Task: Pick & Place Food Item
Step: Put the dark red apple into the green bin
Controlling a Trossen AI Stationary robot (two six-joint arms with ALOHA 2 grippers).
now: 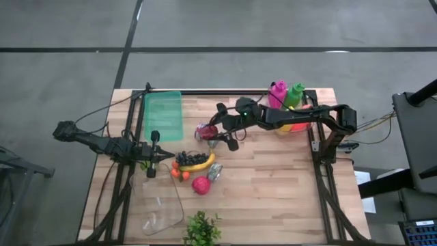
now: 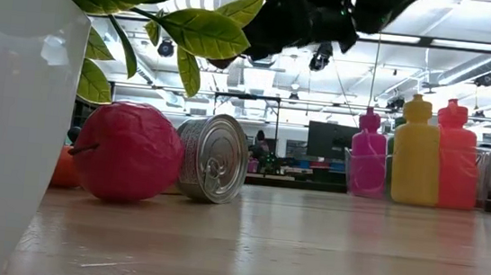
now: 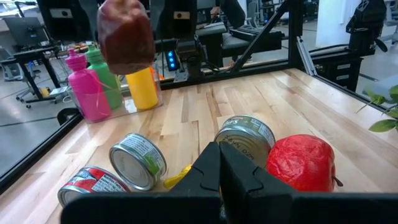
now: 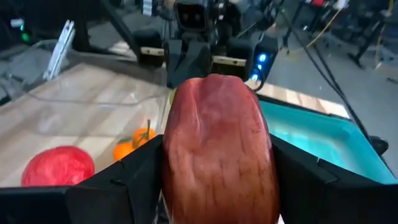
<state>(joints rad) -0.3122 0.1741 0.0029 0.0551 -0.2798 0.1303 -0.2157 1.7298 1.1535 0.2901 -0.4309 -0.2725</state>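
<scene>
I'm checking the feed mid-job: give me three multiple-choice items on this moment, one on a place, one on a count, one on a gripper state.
1. Where is the green bin?
A. At the table's far left, past the left gripper
B. Beside the bottles on the right
C. At the near edge by the plant

2. How many bottles stand at the far right corner?
A. One
B. Four
C. Five

3. What is the right gripper doing?
A. Open and empty
B. Shut on the dark red food item
C. Shut on a can

Answers: 1 A, the green bin lies beyond the left gripper in the high view. 2 B, the bottles are pink, green, yellow and red-pink in the high view. 3 B, the right gripper clamps the dark red food item between its fingers.
</scene>
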